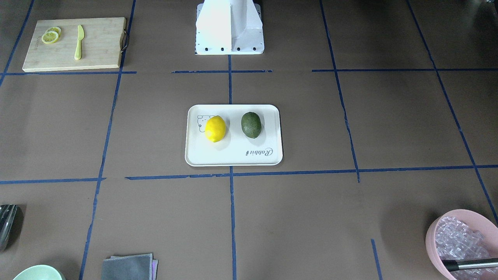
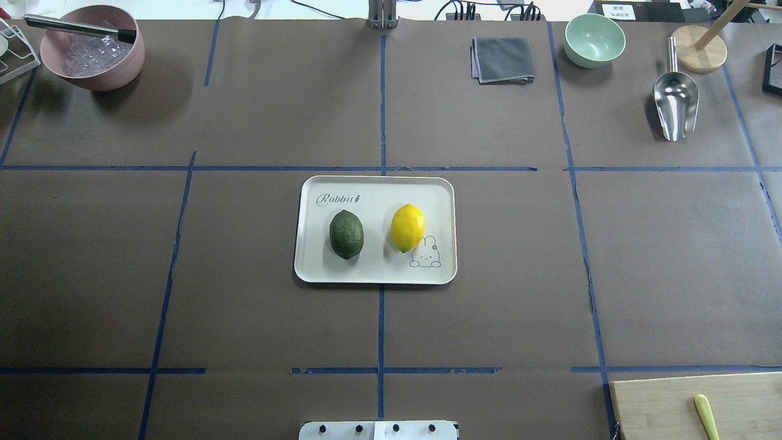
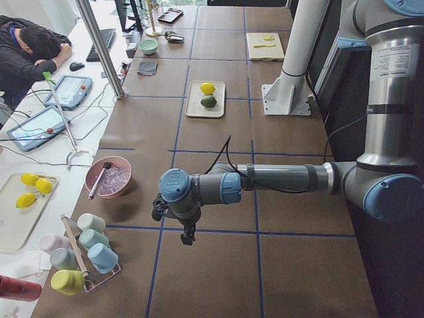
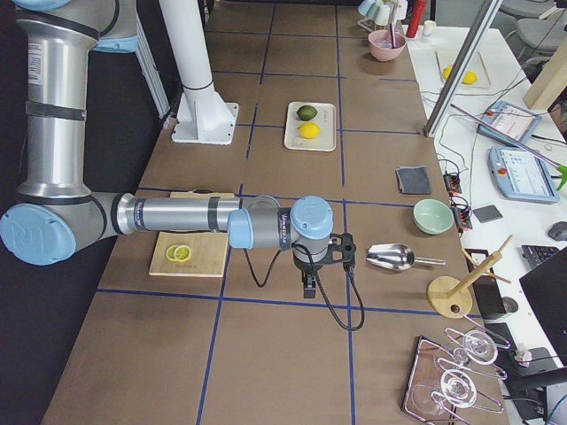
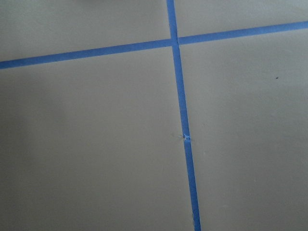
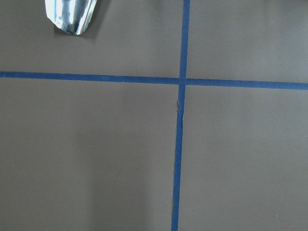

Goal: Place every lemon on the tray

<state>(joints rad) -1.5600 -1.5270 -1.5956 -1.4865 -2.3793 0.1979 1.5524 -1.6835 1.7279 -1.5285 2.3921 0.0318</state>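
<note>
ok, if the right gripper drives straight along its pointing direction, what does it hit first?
Right gripper points straight down, so first contact looks like the bare table, near the blue tape crossing. The metal scoop lies off to one side, out of that line.

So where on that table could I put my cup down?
Either side of the tray, the big squares of brown table are bare. The robot-side strip up to the cutting board is free too. The far edge is crowded: pink bowl, grey cloth, green bowl, scoop.
</note>
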